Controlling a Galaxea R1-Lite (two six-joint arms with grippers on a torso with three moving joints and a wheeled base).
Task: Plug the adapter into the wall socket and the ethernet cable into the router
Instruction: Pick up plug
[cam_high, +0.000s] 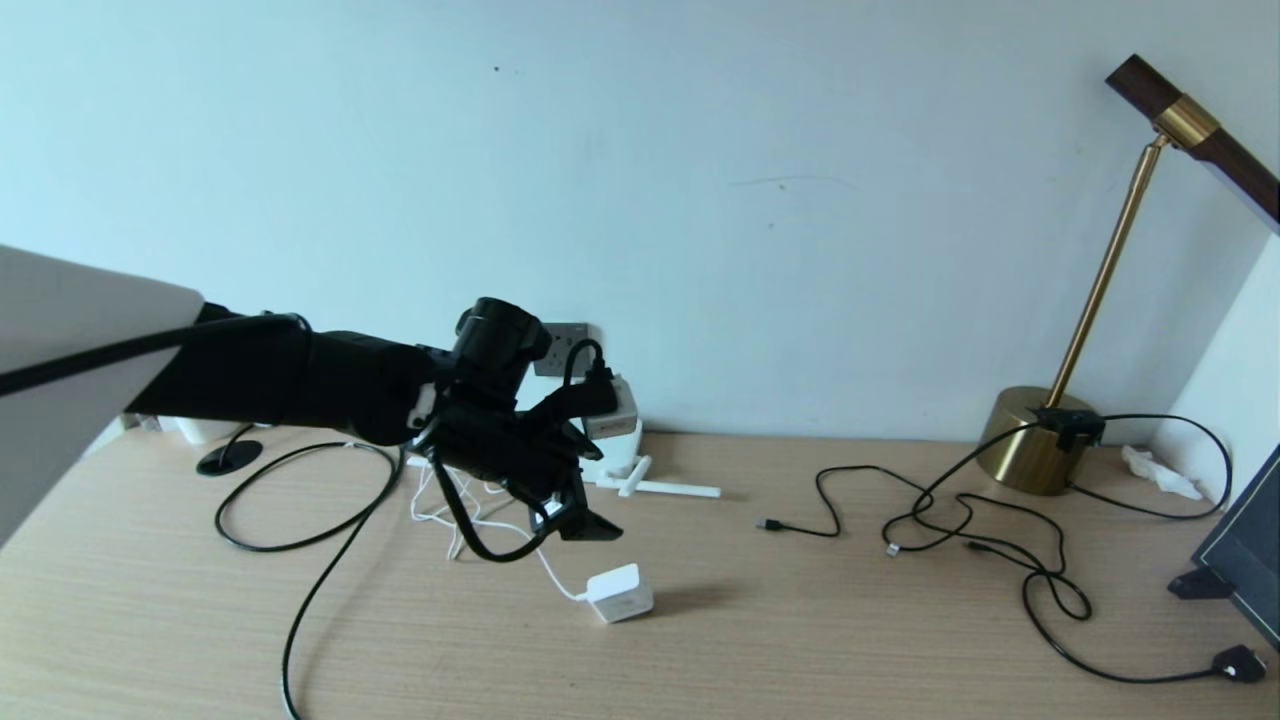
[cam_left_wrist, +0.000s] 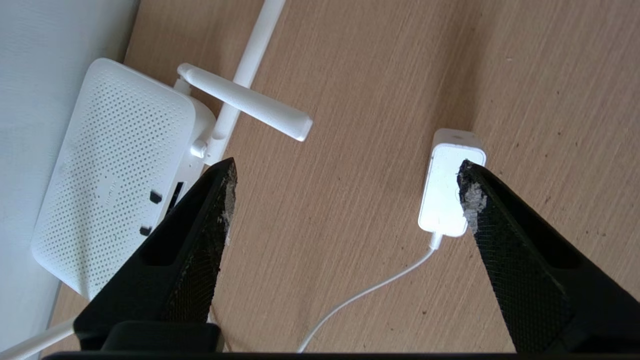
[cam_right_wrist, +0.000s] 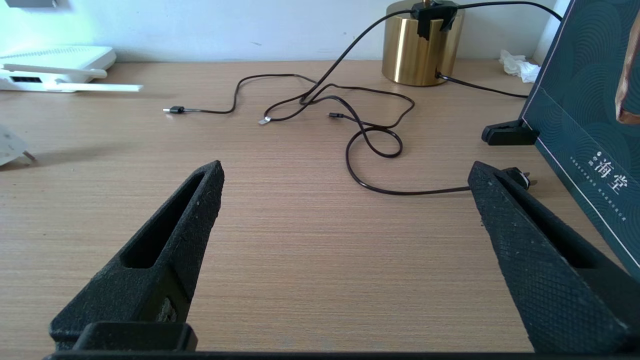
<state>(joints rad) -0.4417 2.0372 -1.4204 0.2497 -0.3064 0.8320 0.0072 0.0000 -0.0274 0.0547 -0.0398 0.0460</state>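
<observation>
My left tool (cam_left_wrist: 345, 185) hangs above the bench (cam_high: 800, 620) with its jaws spread wide and nothing between them. The adapter (cam_left_wrist: 446, 192) lies flat on the bench, its white cord (cam_left_wrist: 370, 292) trailing from it. In my left wrist view one fingertip overlaps the adapter's edge, but I cannot tell whether it touches. That view also shows the router (cam_left_wrist: 115, 170) against the wall, beside the adapter, its antennas (cam_left_wrist: 247, 102) folded out. My head view adds the wall socket (cam_high: 562, 345) above the router, partly behind my arm. My right tool (cam_right_wrist: 345, 190) shows only in its own wrist view, wide open and empty, well away from the adapter.
</observation>
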